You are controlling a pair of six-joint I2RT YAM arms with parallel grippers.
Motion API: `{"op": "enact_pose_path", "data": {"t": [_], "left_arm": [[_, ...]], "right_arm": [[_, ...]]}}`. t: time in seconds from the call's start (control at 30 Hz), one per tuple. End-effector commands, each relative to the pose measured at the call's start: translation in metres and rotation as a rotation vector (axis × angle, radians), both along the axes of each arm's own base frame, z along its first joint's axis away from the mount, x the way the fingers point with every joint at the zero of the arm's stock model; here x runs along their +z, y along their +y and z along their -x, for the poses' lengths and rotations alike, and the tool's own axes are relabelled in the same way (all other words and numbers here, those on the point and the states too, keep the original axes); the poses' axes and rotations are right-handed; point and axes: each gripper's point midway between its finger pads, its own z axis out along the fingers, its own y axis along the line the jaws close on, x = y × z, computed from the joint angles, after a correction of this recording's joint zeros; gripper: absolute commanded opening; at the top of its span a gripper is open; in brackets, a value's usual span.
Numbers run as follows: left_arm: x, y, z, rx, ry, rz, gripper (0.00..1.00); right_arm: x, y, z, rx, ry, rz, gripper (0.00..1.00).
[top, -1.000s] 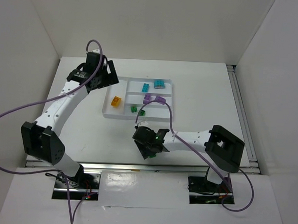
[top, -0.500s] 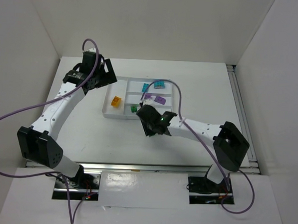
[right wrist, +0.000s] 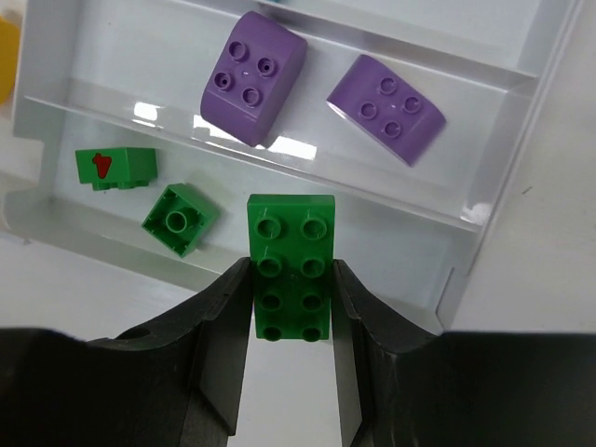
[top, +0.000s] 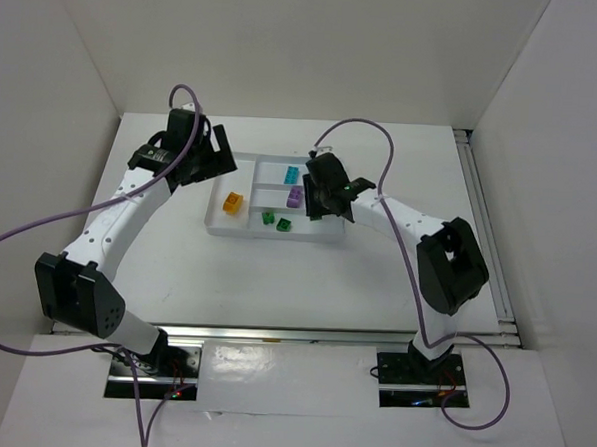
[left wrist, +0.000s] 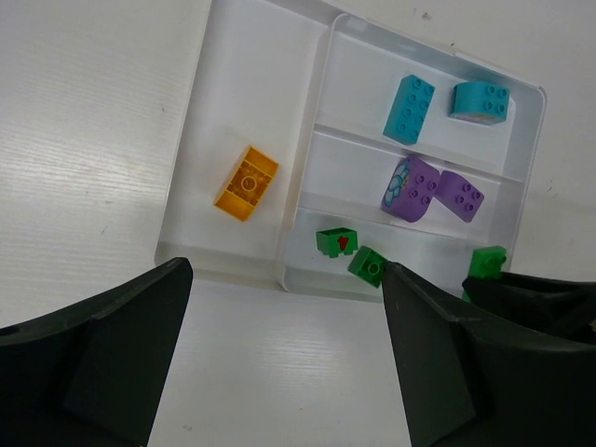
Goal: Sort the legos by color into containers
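Observation:
The white tray point(top: 214, 227) lies at the table's middle back. A yellow-orange brick point(left wrist: 247, 182) lies in its upright section. Two teal bricks point(left wrist: 409, 108) lie in the far long section and two purple bricks point(right wrist: 253, 76) in the middle one. Two small green bricks point(right wrist: 181, 219) lie in the near one. My right gripper point(right wrist: 291, 270) is shut on a green two-by-four brick point(right wrist: 291, 251) and holds it over the near section's right half, which the top view point(top: 325, 197) also shows. My left gripper point(left wrist: 287, 270) is open and empty, above the tray's left end point(top: 197, 153).
White walls close in the table at the left, back and right. A metal rail point(top: 483, 228) runs along the right edge. Purple cables loop over both arms, one point(top: 369, 127) above the tray's back right corner.
My right arm has swung from the table's near middle up to the tray, carrying the green brick. My left arm has barely moved.

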Motion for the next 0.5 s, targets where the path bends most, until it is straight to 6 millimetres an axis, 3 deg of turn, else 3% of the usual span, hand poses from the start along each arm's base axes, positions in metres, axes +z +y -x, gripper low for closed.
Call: {"op": "enact_pose_path", "data": {"t": [0.0, 0.23, 0.33, 0.4, 0.43, 0.47], "left_arm": [[0.007, -0.005, -0.002, -0.025, -0.023, 0.034, 0.95], [-0.001, -0.005, -0.002, -0.032, -0.006, 0.021, 0.95], [-0.001, -0.007, -0.002, -0.04, -0.005, 0.028, 0.95], [-0.001, -0.007, -0.002, -0.04, -0.005, 0.028, 0.95], [-0.001, -0.007, -0.002, -0.04, -0.005, 0.028, 0.95], [-0.001, -0.007, -0.002, -0.04, -0.005, 0.028, 0.95]], "right_arm": [[0.023, 0.019, -0.022, 0.015, -0.064, -0.078, 0.21], [-0.003, 0.017, -0.015, 0.023, -0.012, -0.052, 0.31], [-0.003, 0.015, -0.016, 0.017, -0.016, -0.047, 0.37], [-0.003, 0.019, -0.013, 0.026, -0.015, -0.047, 0.48], [-0.003, 0.019, -0.013, 0.026, -0.015, -0.047, 0.6], [-0.004, 0.018, -0.012, 0.026, -0.008, -0.041, 0.63]]}}
